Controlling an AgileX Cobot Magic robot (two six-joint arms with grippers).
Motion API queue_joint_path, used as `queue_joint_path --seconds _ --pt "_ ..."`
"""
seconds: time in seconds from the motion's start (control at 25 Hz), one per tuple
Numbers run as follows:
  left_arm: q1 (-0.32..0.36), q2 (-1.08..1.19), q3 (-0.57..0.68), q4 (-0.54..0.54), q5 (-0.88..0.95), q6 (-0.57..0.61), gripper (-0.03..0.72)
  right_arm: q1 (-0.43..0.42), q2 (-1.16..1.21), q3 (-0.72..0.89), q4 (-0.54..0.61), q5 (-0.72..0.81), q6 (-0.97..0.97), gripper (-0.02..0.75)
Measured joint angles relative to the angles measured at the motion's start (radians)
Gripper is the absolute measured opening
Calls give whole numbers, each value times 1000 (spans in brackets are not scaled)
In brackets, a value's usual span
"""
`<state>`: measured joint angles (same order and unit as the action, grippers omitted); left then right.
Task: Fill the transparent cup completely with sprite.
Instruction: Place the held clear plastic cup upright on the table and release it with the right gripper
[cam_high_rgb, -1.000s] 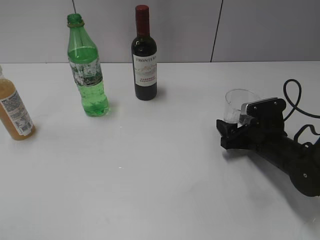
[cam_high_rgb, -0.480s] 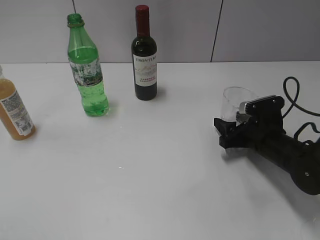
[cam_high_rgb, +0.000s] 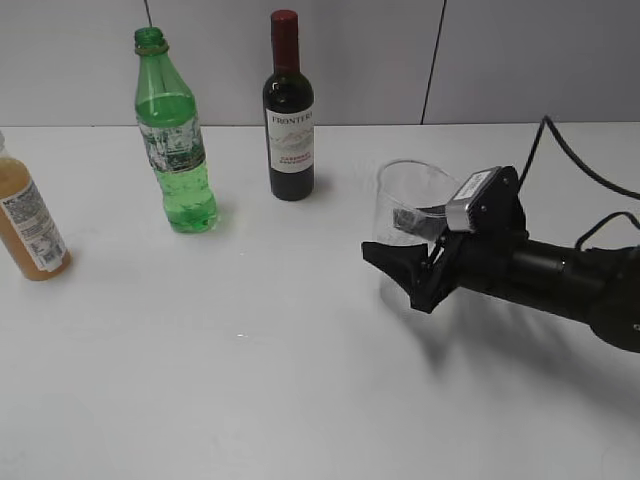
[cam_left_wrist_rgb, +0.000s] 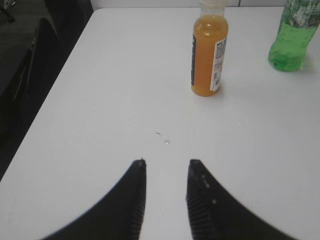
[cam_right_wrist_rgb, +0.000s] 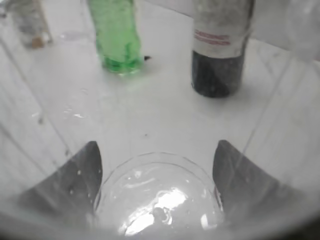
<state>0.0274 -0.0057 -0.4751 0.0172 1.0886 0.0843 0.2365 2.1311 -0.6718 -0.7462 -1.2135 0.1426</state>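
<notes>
Transparent cup (cam_high_rgb: 412, 200) empty, tilted, lifted; sprite (cam_high_rgb: 186, 195) low in upright bottle.

Exterior cam looks down at a slant across the white table (cam_high_rgb: 250, 380) toward the back wall. Left wrist cam sits low over the table's left end, facing the juice bottle (cam_left_wrist_rgb: 208, 50) and green bottle (cam_left_wrist_rgb: 295, 35). Right wrist cam peers thru the transparent cup (cam_right_wrist_rgb: 160, 195) at close range; both wrist views share the green bottle w/ exterior.
</notes>
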Motion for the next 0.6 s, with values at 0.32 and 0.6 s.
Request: queue_joint_path --seconds 0.32,0.6 --pt "0 0 0 0 0 0 228 2 -1 -208 -395 0 286 515" --pt "0 0 0 0 0 0 228 94 -2 -323 -505 90 326 515"
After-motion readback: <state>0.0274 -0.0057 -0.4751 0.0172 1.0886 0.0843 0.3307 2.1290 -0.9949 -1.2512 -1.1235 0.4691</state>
